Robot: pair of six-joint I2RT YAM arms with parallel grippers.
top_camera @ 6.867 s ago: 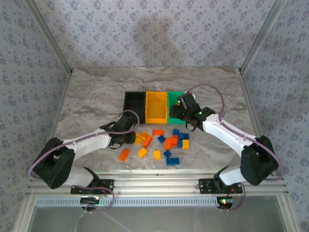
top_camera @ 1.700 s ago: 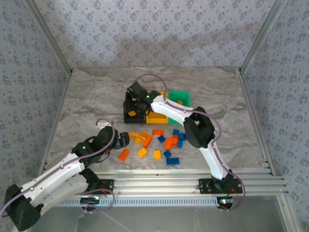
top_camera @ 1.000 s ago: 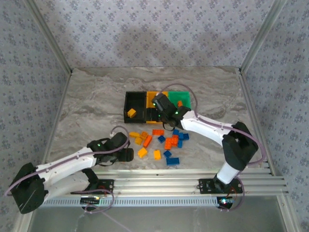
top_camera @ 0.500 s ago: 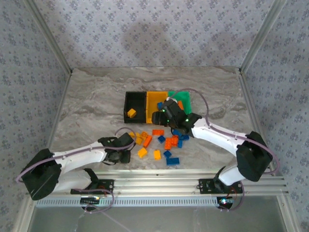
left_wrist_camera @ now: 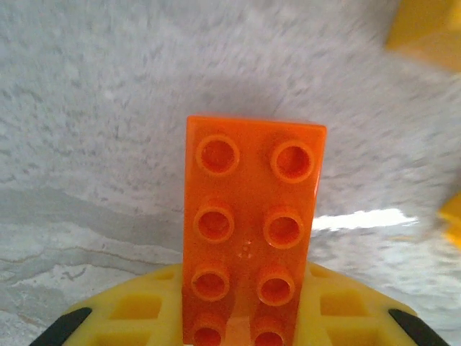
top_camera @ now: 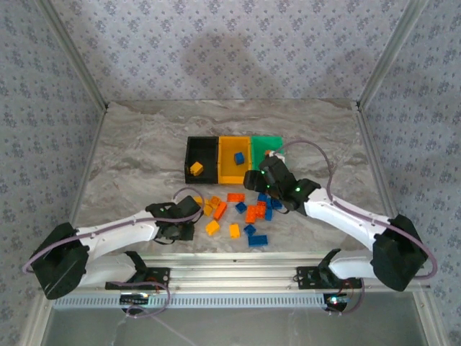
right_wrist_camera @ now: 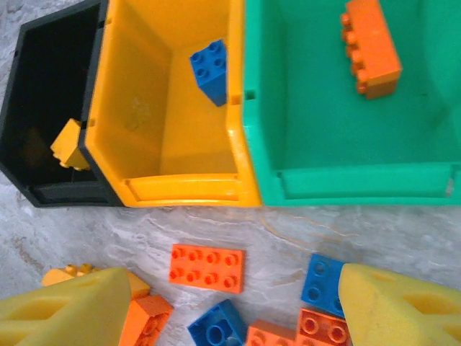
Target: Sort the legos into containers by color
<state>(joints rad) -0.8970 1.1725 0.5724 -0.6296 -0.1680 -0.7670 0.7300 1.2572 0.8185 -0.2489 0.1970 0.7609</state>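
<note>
Orange brick (left_wrist_camera: 252,238) is sitting clamped in L gripper (top_camera: 184,220) by the pile's left edge, R gripper (right_wrist_camera: 234,306) is hovering jaws apart near bins, w/ only 3 sorted, 1 each in black bin (right_wrist_camera: 65,191), yellow bin (right_wrist_camera: 187,189), green bin (right_wrist_camera: 360,184), and most legos (top_camera: 252,214) lying loose on table (top_camera: 144,144).

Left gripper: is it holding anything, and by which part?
Yes, the left gripper holds an orange brick by its near end, between the yellow fingers; the far end sticks out free.

Top cam looks down on the whole counter (top_camera: 144,144) from behind the arms. Both wrist cams sit way closer. The right one shares the bins (right_wrist_camera: 137,94) with it.
</note>
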